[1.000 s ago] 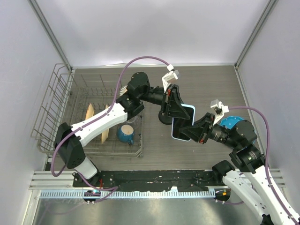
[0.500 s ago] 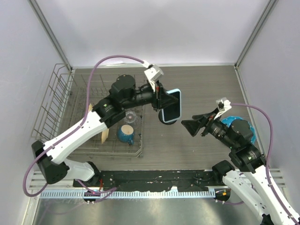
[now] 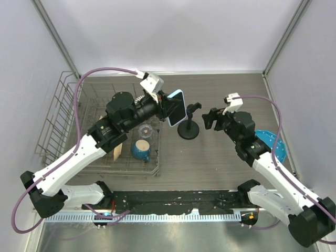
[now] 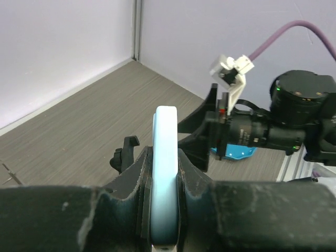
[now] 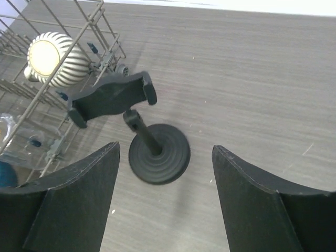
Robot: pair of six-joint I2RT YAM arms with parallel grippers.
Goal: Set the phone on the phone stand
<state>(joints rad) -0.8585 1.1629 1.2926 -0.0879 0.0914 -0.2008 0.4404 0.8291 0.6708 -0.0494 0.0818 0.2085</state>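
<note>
The phone, black-screened in a light blue case, stands on edge in the air just left of the phone stand. My left gripper is shut on it. In the left wrist view the phone shows edge-on between the pads, with the stand's clamp head just to its left. My right gripper hovers open to the right of the stand, holding nothing. In the right wrist view, the stand's round base and empty clamp head lie below the spread jaws of my right gripper.
A wire dish rack fills the left side, holding a blue mug, a clear glass and a ribbed white object. A blue plate lies at the right, under the right arm.
My right gripper let go of the phone, opened, and swung up beside the stand. My left gripper carried the phone up and to the left, uncovering the stand.
</note>
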